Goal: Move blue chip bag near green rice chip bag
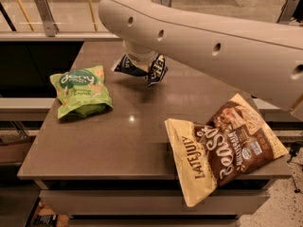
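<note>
The blue chip bag (156, 71) is small and dark navy with white lettering. It hangs crumpled just above the tabletop at the back centre, with its shadow beneath it. My gripper (140, 60) comes down from under the big white arm (203, 37) and is shut on the top of the bag; the bag hides the fingers. The green rice chip bag (81, 91) lies flat on the left side of the table, a short gap to the left of the blue bag.
A large brown-and-cream "Late July" bag (222, 148) lies at the front right, overhanging the table's front edge. The brown tabletop (128, 136) ends at the front and left. A railing (45, 13) runs behind the table.
</note>
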Robot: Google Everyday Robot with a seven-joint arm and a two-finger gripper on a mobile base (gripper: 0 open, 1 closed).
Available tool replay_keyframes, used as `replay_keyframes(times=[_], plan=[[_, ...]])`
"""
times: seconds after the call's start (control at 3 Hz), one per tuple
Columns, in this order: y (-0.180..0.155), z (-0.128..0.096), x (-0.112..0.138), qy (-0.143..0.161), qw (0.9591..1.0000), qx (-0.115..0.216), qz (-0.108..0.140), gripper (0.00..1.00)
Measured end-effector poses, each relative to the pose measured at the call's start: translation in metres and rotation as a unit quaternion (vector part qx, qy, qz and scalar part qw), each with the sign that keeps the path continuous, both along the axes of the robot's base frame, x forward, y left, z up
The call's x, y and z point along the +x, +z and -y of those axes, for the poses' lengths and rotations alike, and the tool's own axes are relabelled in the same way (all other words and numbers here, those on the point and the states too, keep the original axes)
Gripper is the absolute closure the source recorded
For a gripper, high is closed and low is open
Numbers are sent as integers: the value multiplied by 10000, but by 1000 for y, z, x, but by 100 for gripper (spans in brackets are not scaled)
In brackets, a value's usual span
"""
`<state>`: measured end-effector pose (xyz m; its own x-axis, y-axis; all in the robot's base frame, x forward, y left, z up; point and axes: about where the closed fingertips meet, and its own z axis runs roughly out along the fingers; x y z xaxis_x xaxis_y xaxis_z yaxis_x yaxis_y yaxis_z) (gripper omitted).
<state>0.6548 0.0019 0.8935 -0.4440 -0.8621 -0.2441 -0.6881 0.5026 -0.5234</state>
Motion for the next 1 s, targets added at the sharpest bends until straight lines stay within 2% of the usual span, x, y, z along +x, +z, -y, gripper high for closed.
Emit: replay_keyframes(times=[0.67, 1.0], plan=[[-28, -30, -7, 182, 9979, 306, -537, 100], [-28, -29, -8, 180, 9979, 307, -539, 84]])
